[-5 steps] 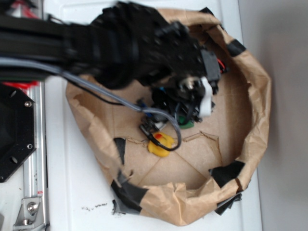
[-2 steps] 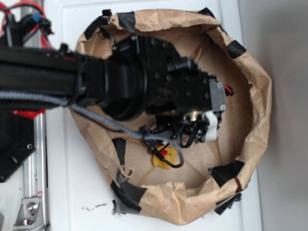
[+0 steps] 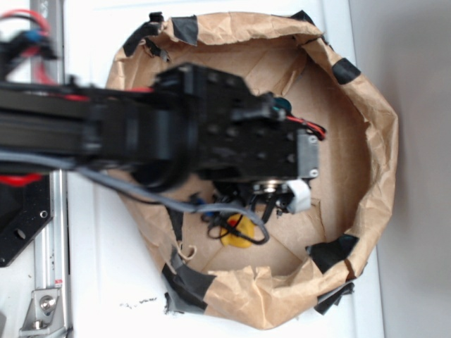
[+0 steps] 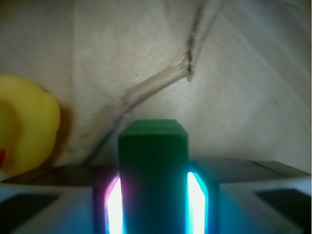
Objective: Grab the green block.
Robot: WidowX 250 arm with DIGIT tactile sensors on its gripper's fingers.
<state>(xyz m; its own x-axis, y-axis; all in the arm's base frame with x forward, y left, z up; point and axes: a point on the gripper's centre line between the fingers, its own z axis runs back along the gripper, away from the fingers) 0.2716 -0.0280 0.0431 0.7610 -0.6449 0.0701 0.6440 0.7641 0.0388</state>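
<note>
Between the two glowing fingers (image 4: 113, 204) of the gripper (image 4: 153, 207), the green block (image 4: 153, 170) is sitting upright, its sides pressed flush against both pads, so the gripper is clenching it right now. From the wrist view the block is poking out past the fingertips, with the brown paper floor (image 4: 243, 97) blurred beyond it; I can't tell whether it is touching that floor. Off to one side the yellow duck (image 4: 24, 126) is sitting close by, near the block but apart from it. Looking from across the room, the black arm (image 3: 176, 134) is covering most of the paper-lined basket (image 3: 380, 141), and the block itself is hidden under it. My worry: the hold is looking narrow, so a quick swing could be twisting the block loose, or the dangling cable (image 3: 232, 222) could be snagging the duck.
</note>
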